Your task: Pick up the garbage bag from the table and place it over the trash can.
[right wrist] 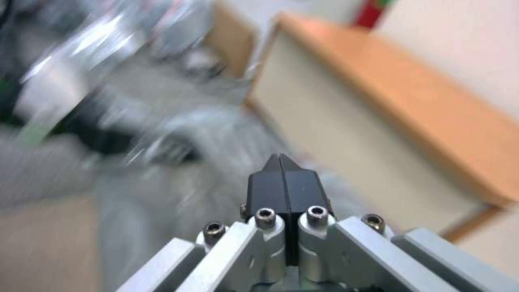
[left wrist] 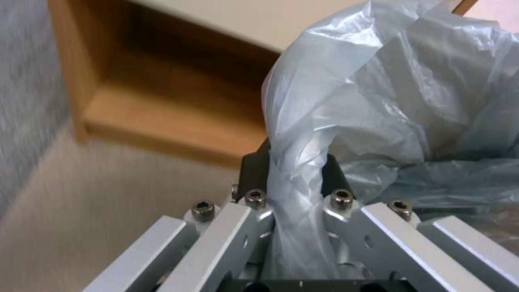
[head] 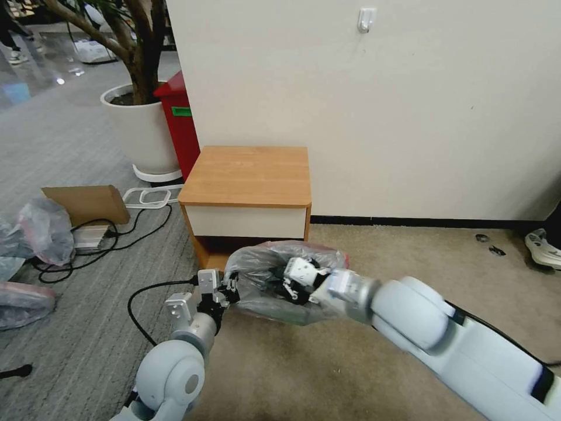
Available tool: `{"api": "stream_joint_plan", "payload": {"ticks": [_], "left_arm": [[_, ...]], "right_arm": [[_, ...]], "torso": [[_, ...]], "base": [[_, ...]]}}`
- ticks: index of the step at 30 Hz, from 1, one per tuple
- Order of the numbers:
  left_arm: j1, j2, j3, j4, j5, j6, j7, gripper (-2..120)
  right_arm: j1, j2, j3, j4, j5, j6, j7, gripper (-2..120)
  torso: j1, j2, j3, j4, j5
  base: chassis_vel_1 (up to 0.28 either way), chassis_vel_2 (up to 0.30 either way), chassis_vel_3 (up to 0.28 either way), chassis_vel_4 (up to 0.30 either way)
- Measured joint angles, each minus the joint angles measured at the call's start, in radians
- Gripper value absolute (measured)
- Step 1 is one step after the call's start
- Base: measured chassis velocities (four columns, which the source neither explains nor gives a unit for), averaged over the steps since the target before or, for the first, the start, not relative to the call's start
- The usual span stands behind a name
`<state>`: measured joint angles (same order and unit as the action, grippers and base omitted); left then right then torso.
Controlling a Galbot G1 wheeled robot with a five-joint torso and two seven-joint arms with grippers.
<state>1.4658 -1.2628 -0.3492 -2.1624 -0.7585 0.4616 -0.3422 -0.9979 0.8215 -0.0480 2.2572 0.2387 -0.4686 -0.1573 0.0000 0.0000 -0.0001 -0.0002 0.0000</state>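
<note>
**Mia:** Where is the table (head: 248, 175)?

**Ben:** It stands against the wall (head: 374, 105). A bin (head: 178, 123) is behind it on the left, and a big planter (head: 140, 131) with a tree is left of the bin.

**Mia:** Where is the garbage bag (head: 274, 280)?

**Ben:** In front of the table, low down, between the two arms. The left gripper (head: 228, 290) is at its left side with a fold of bag between its fingers. The right gripper (head: 289, 279) reaches in from the right.

**Mia:** What lies on the floor?

**Ben:** Left of the table is a flat cardboard piece (head: 87, 203), with cables (head: 111, 237) in front of it. Plastic bundles (head: 41, 231) sit farther left. A shoe (head: 543, 248) lies far right, by the wall.
</note>
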Motion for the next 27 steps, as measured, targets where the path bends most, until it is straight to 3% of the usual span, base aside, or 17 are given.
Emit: {"api": "stream_joint_plan", "payload": {"ticks": [2,4,5,8,10,12,13,15,17,19,24,27], "left_arm": [[0.009,-0.002,-0.004,0.001,-0.017,0.0,-0.005,5],[0.041,-0.007,-0.014,0.0,-0.048,0.001,-0.016,5],[0.041,-0.007,-0.014,0.0,-0.048,0.001,-0.016,5],[0.084,-0.017,-0.017,-0.013,-0.058,0.004,-0.032,5],[0.091,-0.019,-0.016,-0.015,-0.06,0.005,-0.038,5],[0.112,-0.027,-0.002,-0.028,-0.065,0.01,-0.066,5],[0.112,-0.027,-0.002,-0.028,-0.065,0.01,-0.066,5],[0.124,-0.031,0.022,-0.038,-0.064,0.015,-0.095,5],[0.126,-0.031,0.027,-0.04,-0.064,0.016,-0.099,5],[0.144,-0.031,0.071,-0.045,-0.045,0.017,-0.116,5],[0.166,-0.031,0.121,-0.037,0.03,-0.002,-0.12,5],[0.179,-0.033,0.168,-0.032,0.072,-0.017,-0.144,5]], "right_arm": [[-0.043,0.009,0.03,0.002,0.009,0.045,0.046,0],[-0.183,0.06,0.115,0.003,0.002,0.184,0.162,0],[-0.183,0.06,0.115,0.003,0.002,0.184,0.162,0],[-0.37,0.161,0.229,0.011,-0.037,0.303,0.257,0],[-0.405,0.185,0.255,0.014,-0.046,0.316,0.264,0],[-0.535,0.311,0.366,0.022,-0.086,0.371,0.277,10],[-0.535,0.311,0.366,0.022,-0.086,0.371,0.277,10],[-0.608,0.41,0.442,0.022,-0.111,0.415,0.284,20],[-0.618,0.423,0.452,0.021,-0.113,0.422,0.286,24],[-0.658,0.454,0.49,0.015,-0.116,0.459,0.316,35],[-0.679,0.452,0.496,0.005,-0.115,0.487,0.372,48],[-0.691,0.467,0.51,-0.003,-0.115,0.501,0.389,64]], "torso": [[0.0,0.0,0.0,0.0002,-0.0002],[0.0,0.0,0.0,0.0001,0.0002],[0.0,0.0,0.0,0.0001,0.0002],[0.0,0.0,0.0,0.0003,0.0001],[0.0,0.0,0.0,0.0002,0.0001],[0.0,0.0,0.0,-0.0001,0.0],[0.0,0.0,0.0,-0.0001,0.0],[0.0,0.0,0.0,0.0,0.0],[0.0,0.0,0.0,0.0,0.0],[0.0,0.0,0.0,0.0001,-0.0001],[0.0,0.0,0.0,0.0004,-0.0001],[0.0,0.0,0.0,0.0003,-0.0001]], "base": [[0.0,0.0,0.0,0.0],[0.0,0.0,0.0,0.0],[0.0,0.0,0.0,0.0],[0.0,0.0,0.0,0.0],[0.0,0.0,0.0,0.0],[0.0,0.0,0.0,0.0],[0.0,0.0,0.0,0.0],[0.0,0.0,0.0,0.0],[0.0,0.0,0.0,0.0],[0.0,0.0,0.0,0.0],[0.0,0.0,0.0,0.0],[0.0,0.0,0.0,0.0]]}}
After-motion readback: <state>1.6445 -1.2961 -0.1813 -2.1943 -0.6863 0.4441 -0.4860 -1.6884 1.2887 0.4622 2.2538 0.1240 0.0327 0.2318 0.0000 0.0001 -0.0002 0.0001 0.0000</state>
